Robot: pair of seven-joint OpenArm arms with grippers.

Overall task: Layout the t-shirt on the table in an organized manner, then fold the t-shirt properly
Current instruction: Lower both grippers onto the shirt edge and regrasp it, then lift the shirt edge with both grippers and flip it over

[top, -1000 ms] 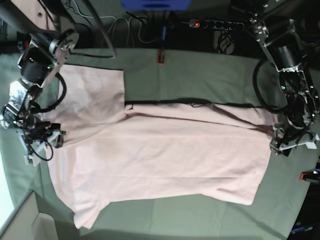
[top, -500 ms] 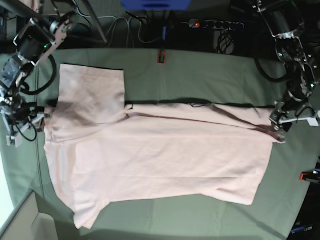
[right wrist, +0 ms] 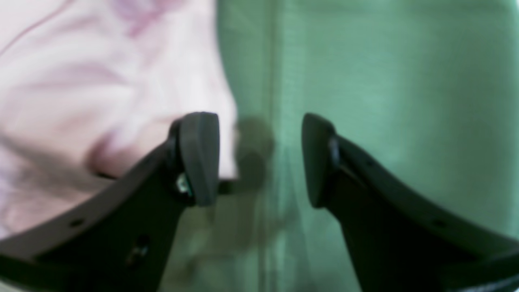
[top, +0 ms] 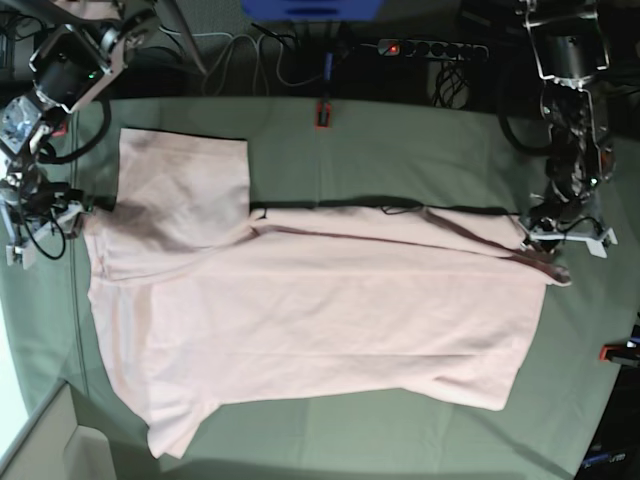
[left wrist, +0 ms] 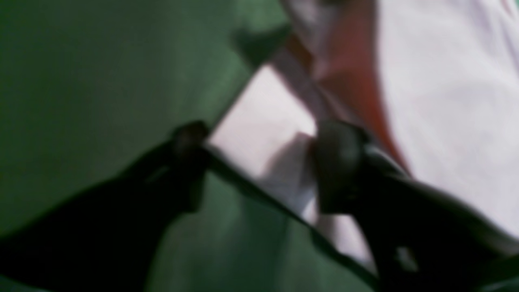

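Note:
The light pink t-shirt (top: 320,310) lies spread flat across the table (top: 400,150), one sleeve at the far left and the hem at the right. My left gripper (top: 545,238) is at the hem's far right corner. In the left wrist view its fingers (left wrist: 340,162) stand apart, so the left gripper (left wrist: 263,158) is open, with that corner of the t-shirt (left wrist: 263,121) between them. My right gripper (top: 70,208) is at the shirt's left edge. It is open (right wrist: 259,158) over the table (right wrist: 405,81), its left finger at the t-shirt's edge (right wrist: 101,81).
A red clamp (top: 321,112) sits on the table's far edge and another (top: 618,352) at the right edge. Behind the table lie a power strip (top: 430,47) and cables. A white plastic object stands at the near left corner.
Both arms have moved toward the table's far side. The right gripper has come off the shirt to its left edge. The left gripper has shifted onto the hem corner, its jaws narrowing.

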